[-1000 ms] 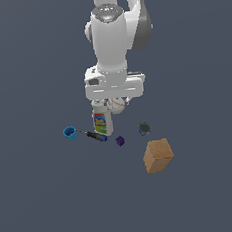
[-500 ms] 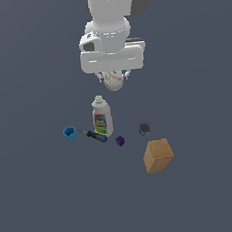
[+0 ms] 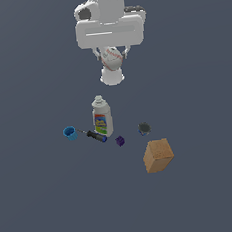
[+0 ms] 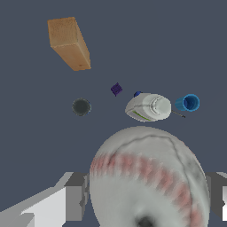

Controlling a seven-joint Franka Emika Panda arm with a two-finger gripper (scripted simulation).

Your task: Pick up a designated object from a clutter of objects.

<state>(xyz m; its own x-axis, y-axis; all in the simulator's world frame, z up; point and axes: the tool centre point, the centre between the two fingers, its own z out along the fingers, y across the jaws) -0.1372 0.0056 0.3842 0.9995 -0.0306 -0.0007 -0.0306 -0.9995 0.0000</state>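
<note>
Baseball (image 3: 113,57) sits clamped between the jaws of the gripper (image 3: 113,59), high above the bottle (image 3: 102,117), cup (image 3: 70,133) and cube (image 3: 158,155) on the floor, so the pick looks done.

I see a plain dark grey floor (image 3: 41,205) carrying the clutter. The bottle (image 3: 102,117) stands upright. On the exterior view's left of it sits the blue cup (image 3: 70,133), with the screwdriver (image 3: 95,135) lying between them at the bottle's foot. On its right: purple cube (image 3: 120,140), grey round piece (image 3: 144,129), then tan cube (image 3: 158,155).
</note>
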